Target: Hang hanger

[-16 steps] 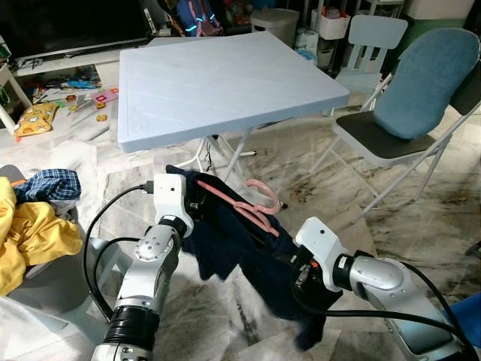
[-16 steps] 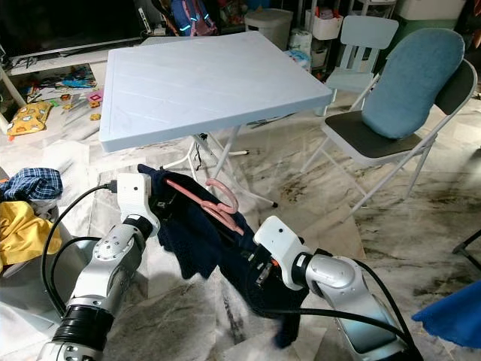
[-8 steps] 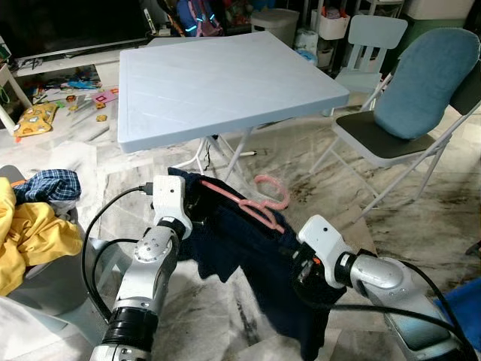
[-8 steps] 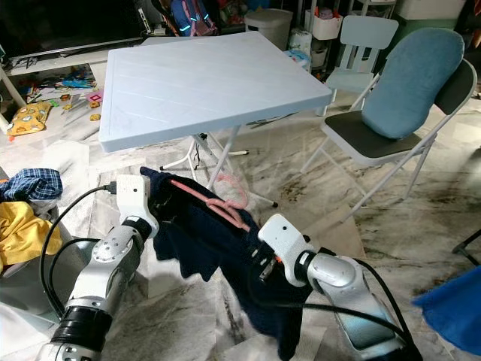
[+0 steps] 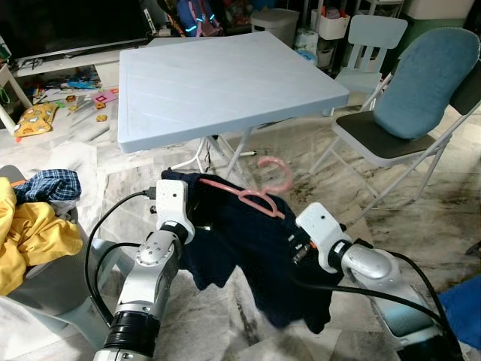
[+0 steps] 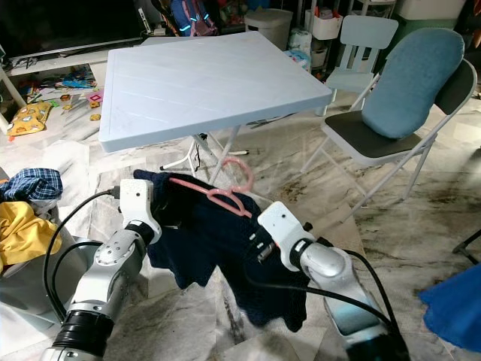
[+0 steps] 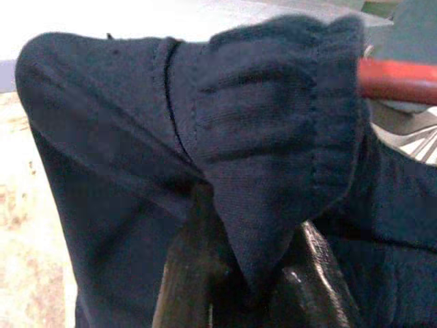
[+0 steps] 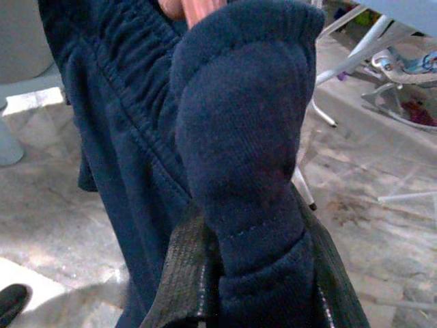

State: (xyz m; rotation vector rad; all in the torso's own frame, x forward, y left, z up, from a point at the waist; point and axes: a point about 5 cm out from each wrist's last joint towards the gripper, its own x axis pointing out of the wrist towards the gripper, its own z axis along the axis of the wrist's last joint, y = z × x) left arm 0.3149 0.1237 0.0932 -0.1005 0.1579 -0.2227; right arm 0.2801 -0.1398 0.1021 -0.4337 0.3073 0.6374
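Observation:
A navy garment is draped over a pink hanger, whose hook stands up in front of the table. Both are held in the air between my two arms. My left gripper is shut on a ribbed edge of the garment at its left end, with the hanger's bar just beyond. My right gripper is shut on a thick fold of the same garment at its right end. In the eye views the cloth hides the fingers of my left gripper.
A light blue folding table stands right behind the hanger. A folding chair with a blue cushion is at the right. A grey basket with yellow and plaid clothes sits at the left. Marble floor lies below.
Both arms have kept the garment and hanger at about the same height. The hanger's hook has swung from lying low to standing upright, and the cloth's hem hangs higher off the floor.

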